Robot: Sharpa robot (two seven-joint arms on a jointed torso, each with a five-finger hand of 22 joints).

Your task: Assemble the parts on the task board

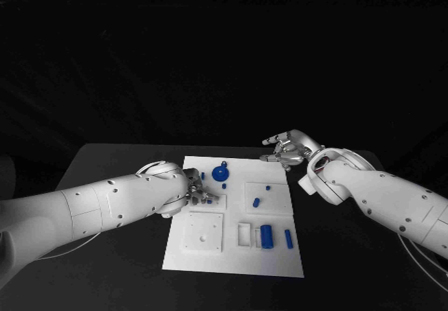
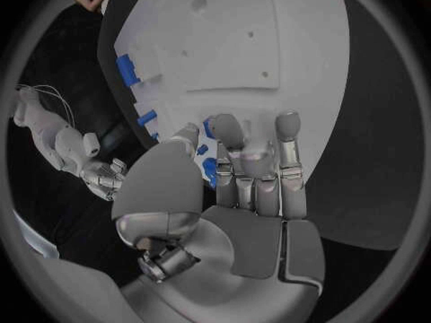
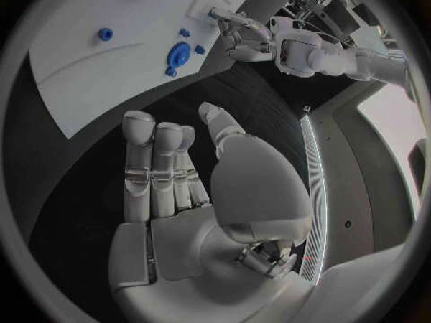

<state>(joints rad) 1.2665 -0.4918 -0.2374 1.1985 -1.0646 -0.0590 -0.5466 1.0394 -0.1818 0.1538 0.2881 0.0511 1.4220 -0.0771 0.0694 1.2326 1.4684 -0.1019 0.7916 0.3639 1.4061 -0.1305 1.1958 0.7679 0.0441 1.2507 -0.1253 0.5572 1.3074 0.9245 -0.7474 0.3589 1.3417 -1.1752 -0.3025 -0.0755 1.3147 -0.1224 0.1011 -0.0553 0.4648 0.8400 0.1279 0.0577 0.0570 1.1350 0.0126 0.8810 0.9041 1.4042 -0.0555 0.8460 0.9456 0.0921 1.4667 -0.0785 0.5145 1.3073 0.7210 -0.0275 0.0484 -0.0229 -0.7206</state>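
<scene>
The white task board [image 1: 234, 256] lies in the middle of the table. On it are a blue disc [image 1: 221, 173] [image 3: 178, 53], two small blue pegs [image 1: 257, 202] on a raised square, and a blue cylinder [image 1: 267, 236] beside a blue bar [image 1: 287, 238]. My left hand [image 1: 193, 189] [image 2: 243, 172] hovers over the board's left side, fingers curled down around small blue parts [image 2: 209, 169]; whether it pinches one is unclear. My right hand [image 1: 291, 148] [image 3: 171, 172] hangs off the board's far right corner, fingers fairly straight, thumb apart, holding nothing.
A raised white square plate [image 1: 204, 232] with small holes sits at the board's near left. Black table [image 1: 112, 168] surrounds the board on every side. The right forearm [image 1: 373, 191] reaches in from the right toward the board's far right corner.
</scene>
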